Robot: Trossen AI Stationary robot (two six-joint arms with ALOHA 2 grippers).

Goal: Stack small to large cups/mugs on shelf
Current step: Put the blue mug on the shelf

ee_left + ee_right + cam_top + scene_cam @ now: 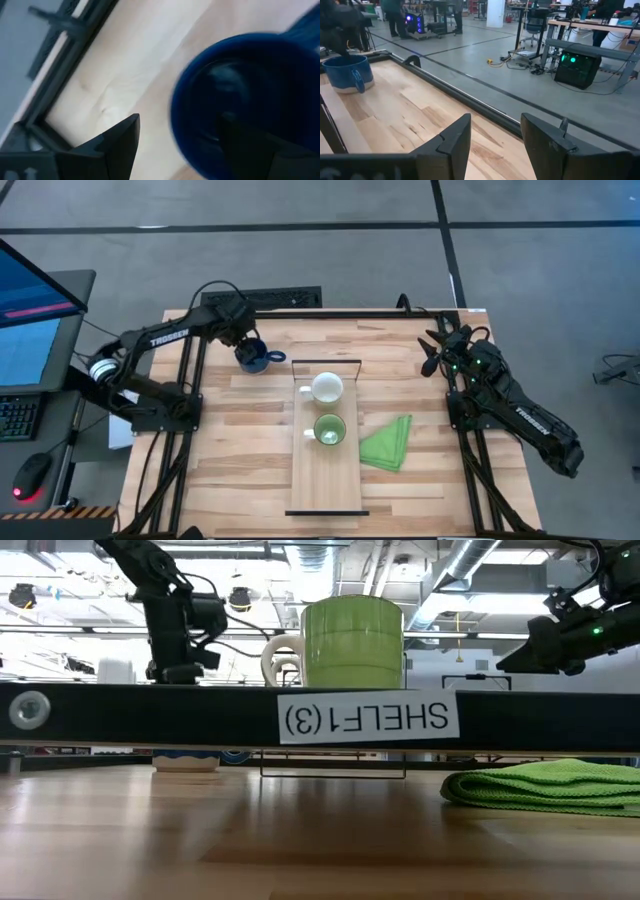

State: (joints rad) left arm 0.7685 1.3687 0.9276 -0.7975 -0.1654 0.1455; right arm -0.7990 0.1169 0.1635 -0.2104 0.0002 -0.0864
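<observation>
On the wide wooden table [240, 480] the shelf [325, 490] lies as a long pale plank down the middle, its thin black frame showing at both ends, and everything else can be placed from it. The left arm [165, 338] reaches in from the shelf's left toward its far end, and the right arm [520, 415] waits well off to the shelf's right, raised above the table's far right corner. A folded green cloth [388, 444] lies on the table just beside the shelf's right edge, level with the green mug. The dark blue mug [252, 358] stands on the table just off the shelf's far left corner, not on the plank. The left gripper [243, 338] is down at this mug with its fingers spread; in the left wrist view one finger [122, 145] is outside the rim while the other seems to be inside the mug, though that view is too blurred to say whether they touch it. The white mug [327, 387] and the light green mug [329, 429] stand on the shelf, white nearer the far end, green just in front of it toward the middle. The right gripper [437, 350] holds nothing, its jaws apart.
</observation>
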